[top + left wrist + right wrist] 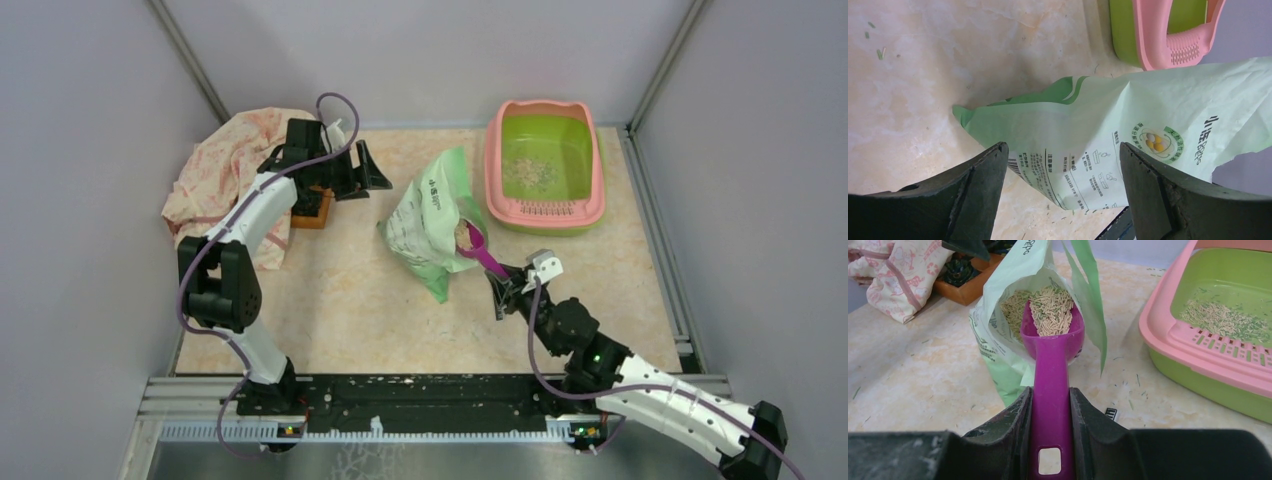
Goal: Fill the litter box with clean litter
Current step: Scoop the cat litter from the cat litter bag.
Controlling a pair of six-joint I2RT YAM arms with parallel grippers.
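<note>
Scooping judged in hand. Clamped right tool (1050, 395) on purple scoop (1050, 365), heaped with clean litter (1050, 312) at bag (993, 340) mouth. Held left tool (1063, 150) wide apart, facing bag. Needed next: level carry to litter box (545, 210), near bag, thinly covered.

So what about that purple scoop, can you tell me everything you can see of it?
The purple scoop looks like glossy plastic: a rounded bowl on a long flat handle with a rectangular hole near its end. The bowl is heaped with clean litter, pale beige pellets with a few green ones. It is held about level, with the handle clamped between the right fingers and the bowl in the open mouth of the light green bag. It is not touching the litter box, which stands off to one side.
</note>
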